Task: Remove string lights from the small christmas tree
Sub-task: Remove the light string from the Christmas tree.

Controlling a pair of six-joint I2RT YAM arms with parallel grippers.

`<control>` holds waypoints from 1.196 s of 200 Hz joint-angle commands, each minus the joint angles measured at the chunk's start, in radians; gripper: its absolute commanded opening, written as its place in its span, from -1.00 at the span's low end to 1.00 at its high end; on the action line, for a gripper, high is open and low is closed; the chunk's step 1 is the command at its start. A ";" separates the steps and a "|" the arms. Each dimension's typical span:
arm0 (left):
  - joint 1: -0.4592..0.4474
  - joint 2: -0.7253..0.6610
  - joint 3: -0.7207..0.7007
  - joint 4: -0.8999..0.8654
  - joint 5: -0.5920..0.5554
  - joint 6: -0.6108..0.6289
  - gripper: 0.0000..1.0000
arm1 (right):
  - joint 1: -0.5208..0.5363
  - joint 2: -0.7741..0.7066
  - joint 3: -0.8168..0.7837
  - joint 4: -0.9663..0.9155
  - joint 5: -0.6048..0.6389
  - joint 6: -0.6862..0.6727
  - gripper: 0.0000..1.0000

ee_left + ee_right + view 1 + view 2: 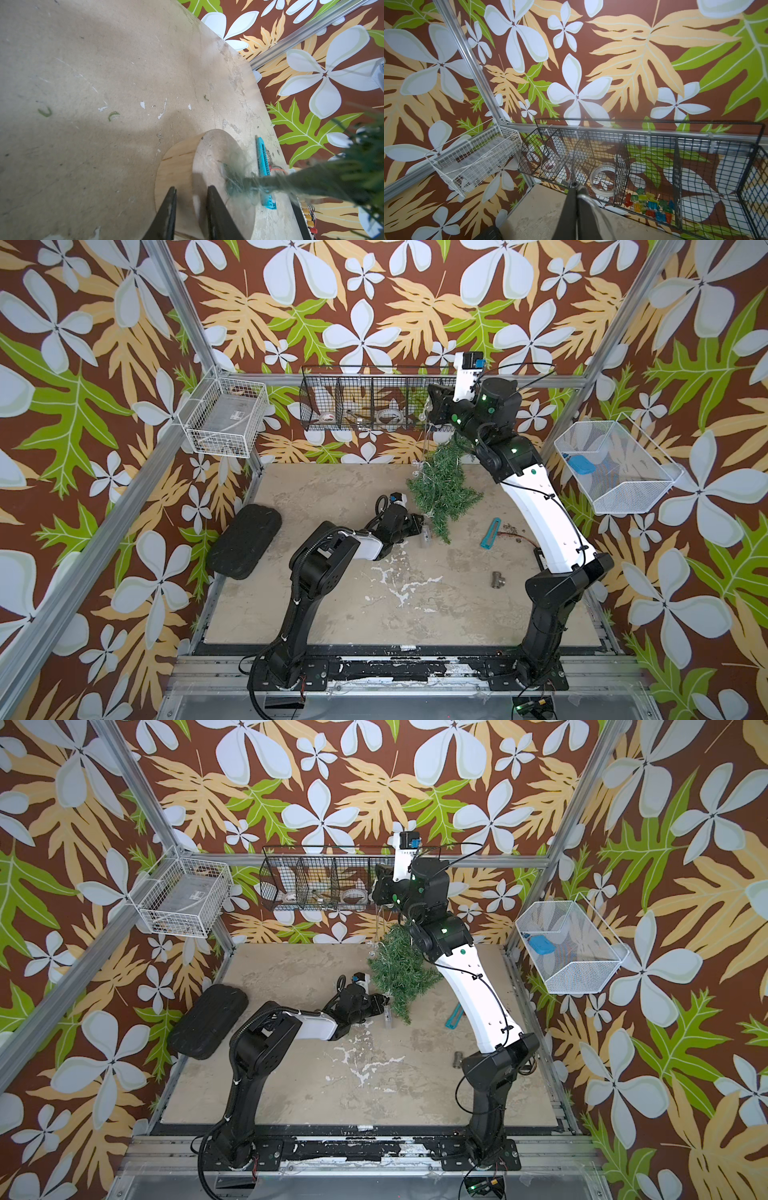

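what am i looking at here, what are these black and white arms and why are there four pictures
These are two robot arms fixed at the front of a table, each ending in a two-fingered gripper. Two pictures come from two cameras overhead that see the whole scene; the other two come from a small camera on each arm's wrist. The left gripper clamps the round wooden base of the small christmas tree. The right gripper, raised high, is shut on the string lights, whose wire hangs down to the tree; their clear battery box lies on the table. Also on the table: a black pad, a teal strip and a grey pipe fitting. On the walls hang wire baskets.
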 commanded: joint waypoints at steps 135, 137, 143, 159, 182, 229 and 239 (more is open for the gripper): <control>0.004 0.032 -0.017 -0.408 -0.045 0.040 -0.49 | -0.153 -0.364 -0.335 0.158 -0.068 0.098 -1.00; 0.004 0.031 -0.017 -0.407 -0.045 0.040 -0.49 | -0.153 -0.371 -0.342 0.159 -0.072 0.100 -1.00; 0.004 0.031 -0.017 -0.407 -0.045 0.040 -0.49 | -0.154 -0.393 -0.361 0.164 -0.087 0.106 -1.00; 0.004 0.032 -0.017 -0.407 -0.045 0.040 -0.49 | -0.154 -0.442 -0.409 0.186 -0.153 0.112 -1.00; 0.005 0.034 -0.014 -0.407 -0.043 0.040 -0.49 | -0.150 -0.485 -0.462 0.214 -0.319 0.127 -1.00; 0.005 0.039 -0.004 -0.410 -0.045 0.040 -0.50 | -0.150 -0.537 -0.590 0.304 -0.474 0.153 -1.00; 0.005 0.039 -0.003 -0.411 -0.043 0.038 -0.50 | -0.147 -0.524 -0.603 0.309 -0.465 0.162 -1.00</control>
